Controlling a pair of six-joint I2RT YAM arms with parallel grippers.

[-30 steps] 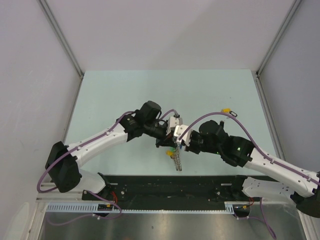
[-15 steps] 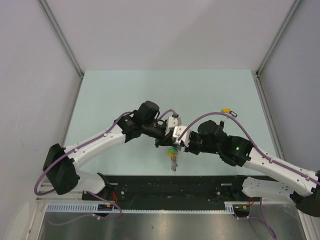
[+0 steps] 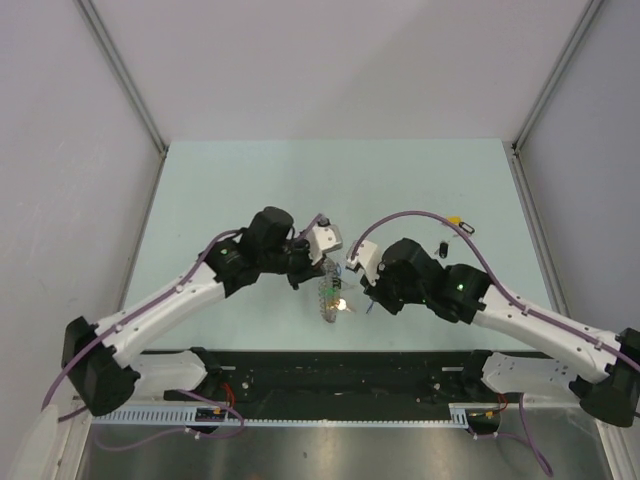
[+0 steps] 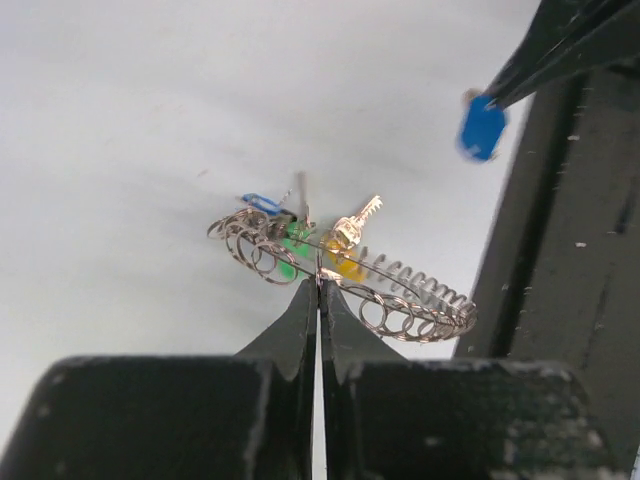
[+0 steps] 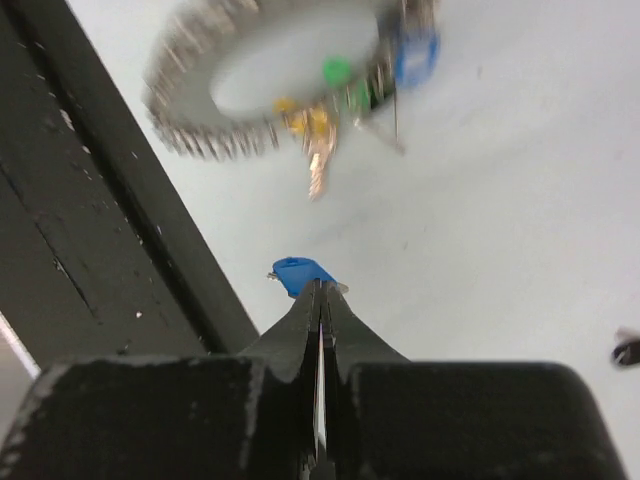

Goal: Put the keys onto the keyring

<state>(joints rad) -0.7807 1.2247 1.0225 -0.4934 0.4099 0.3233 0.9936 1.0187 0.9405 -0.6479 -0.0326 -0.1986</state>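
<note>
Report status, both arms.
Left end effector shut on ribbed silver metal keyring, green- and yellow-tagged keys hanging from it. Right end effector shut on blue-tagged metal key, apart from ring. Nothing between them.

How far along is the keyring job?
Done: green, yellow and blue tagged keys seem to hang on the keyring, pinched by the left gripper. In hand: the right gripper holds another blue-tagged key, clear of the ring. Left: that key, plus a yellow-tagged key and a black-tagged one on the table.
</note>
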